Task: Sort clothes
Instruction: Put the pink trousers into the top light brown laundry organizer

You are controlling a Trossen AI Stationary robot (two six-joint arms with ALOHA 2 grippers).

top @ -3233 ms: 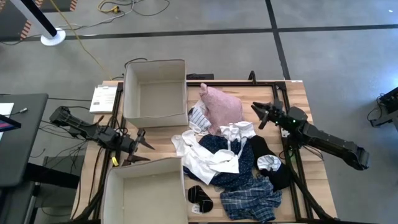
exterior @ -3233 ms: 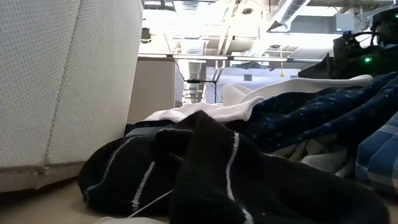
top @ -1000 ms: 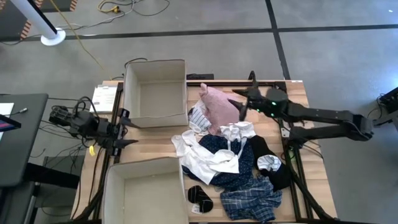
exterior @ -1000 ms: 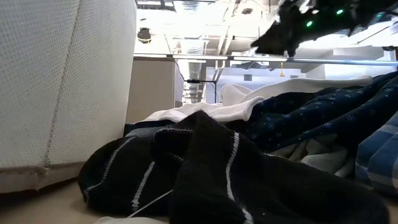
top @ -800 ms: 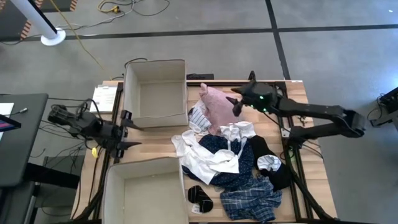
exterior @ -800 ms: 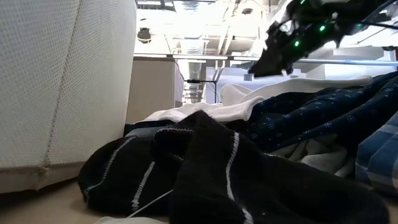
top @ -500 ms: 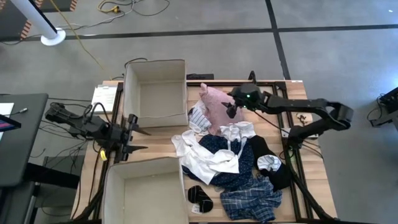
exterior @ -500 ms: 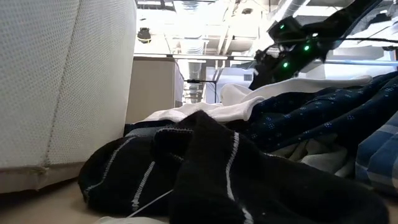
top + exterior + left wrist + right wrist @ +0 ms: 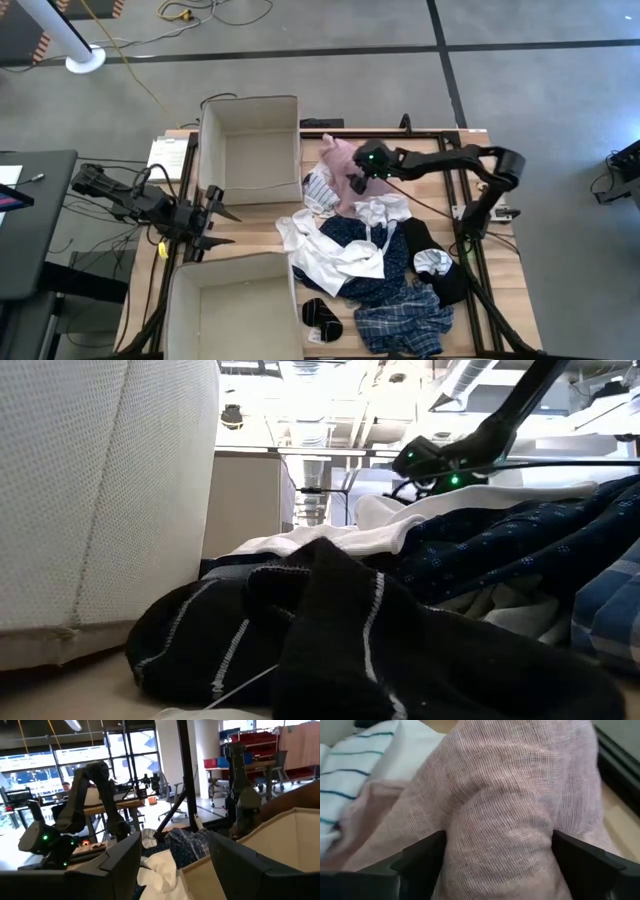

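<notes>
1. the right gripper (image 9: 357,180) has moved from near the table's right edge in toward the middle, and it is now down on the pink garment (image 9: 338,160).
2. its fingers (image 9: 420,857) now stand wide, one on each side of a fold of the pink cloth.
3. the left gripper (image 9: 222,227) has risen higher above the table's left edge, between the two boxes (image 9: 250,150).

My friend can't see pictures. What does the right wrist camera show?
A pink garment fills nearly the whole picture, with the right gripper open and one dark finger on each side of it. A blue-and-white striped garment lies beside it.
</notes>
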